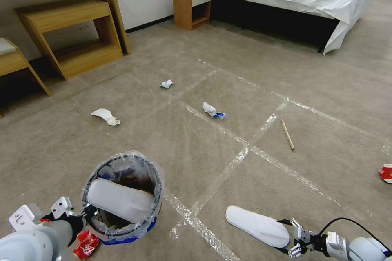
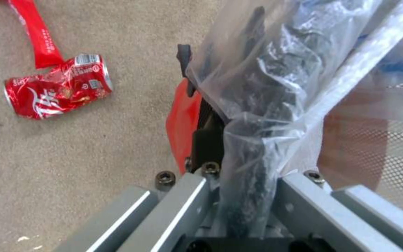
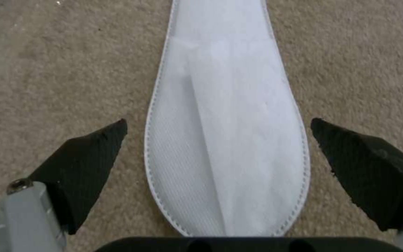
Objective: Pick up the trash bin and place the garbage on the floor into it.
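Left gripper (image 1: 83,214) sitting low at left, jaws clamping rim of trash bin (image 1: 122,195); one white slipper (image 1: 120,200) already lying across bin mouth. Crushed red can (image 2: 59,91) lying on floor (image 1: 196,147) just beside bin. Second slipper (image 3: 227,140) lying flat on carpet straight ahead of right gripper (image 1: 295,236), long axis running directly away from it, jaws spread wide, straddling near end without touching. Right arm nearer.

Head cam gives you the high forward-down floor (image 1: 253,89) overview. Each wrist cam sits tight behind its end effector: left on bin (image 2: 183,126), right on slipper (image 3: 225,122); head view shares both.
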Controlling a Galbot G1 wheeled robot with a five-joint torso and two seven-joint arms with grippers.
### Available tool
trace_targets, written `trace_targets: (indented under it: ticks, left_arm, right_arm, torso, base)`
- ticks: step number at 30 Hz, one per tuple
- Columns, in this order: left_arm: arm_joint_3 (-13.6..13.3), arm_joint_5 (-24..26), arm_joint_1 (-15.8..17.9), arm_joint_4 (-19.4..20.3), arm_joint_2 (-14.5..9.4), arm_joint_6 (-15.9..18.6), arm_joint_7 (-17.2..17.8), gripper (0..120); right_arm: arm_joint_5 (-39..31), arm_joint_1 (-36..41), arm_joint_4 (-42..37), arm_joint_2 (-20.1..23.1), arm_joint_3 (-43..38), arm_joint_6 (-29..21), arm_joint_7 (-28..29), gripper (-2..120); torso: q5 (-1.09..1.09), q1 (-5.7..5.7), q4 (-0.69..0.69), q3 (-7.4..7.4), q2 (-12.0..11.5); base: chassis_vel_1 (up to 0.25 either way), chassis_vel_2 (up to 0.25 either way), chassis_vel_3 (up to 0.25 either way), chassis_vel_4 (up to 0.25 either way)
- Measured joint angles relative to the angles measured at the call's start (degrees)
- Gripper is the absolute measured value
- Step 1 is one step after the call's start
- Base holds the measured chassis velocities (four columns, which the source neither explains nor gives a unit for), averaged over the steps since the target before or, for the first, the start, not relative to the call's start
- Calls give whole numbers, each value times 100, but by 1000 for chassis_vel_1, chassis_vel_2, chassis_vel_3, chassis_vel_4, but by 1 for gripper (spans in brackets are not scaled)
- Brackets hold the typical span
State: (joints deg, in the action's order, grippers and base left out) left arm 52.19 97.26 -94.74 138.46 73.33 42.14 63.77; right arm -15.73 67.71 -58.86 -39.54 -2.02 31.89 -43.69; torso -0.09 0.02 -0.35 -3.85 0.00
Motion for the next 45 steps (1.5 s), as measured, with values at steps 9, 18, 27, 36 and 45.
trace_targets:
  ticks: [9,18,27,36,45]
  left_arm:
    - [-36,-46,21,-56,12,0,-9,0]
    - [-75,-79,63,-133,21,0,-19,0]
    - [-96,-87,101,-201,-23,0,-27,0]
    - [-96,-85,109,-231,-63,0,-32,0]
    - [-75,-78,98,-247,-112,0,-34,0]
  right_arm:
    - [-27,-138,254,-213,65,71,-49,100]
    - [-37,-310,459,-434,219,91,-64,100]
    - [-35,-398,573,-651,337,74,-66,100]
    - [-26,-443,642,-814,385,42,-63,80]
    - [-107,-470,645,-874,434,23,-10,45]
  torso:
    - [1,0,0,0,0]
    - [1,0,0,0,0]
    - [1,0,0,0,0]
    - [-1,0,0,0,0]
    - [0,0,-1,0,0]
  base:
    - [0,0,0,0]
    - [0,0,0,0]
    - [0,0,0,0]
    - [0,0,0,0]
    - [0,0,0,0]
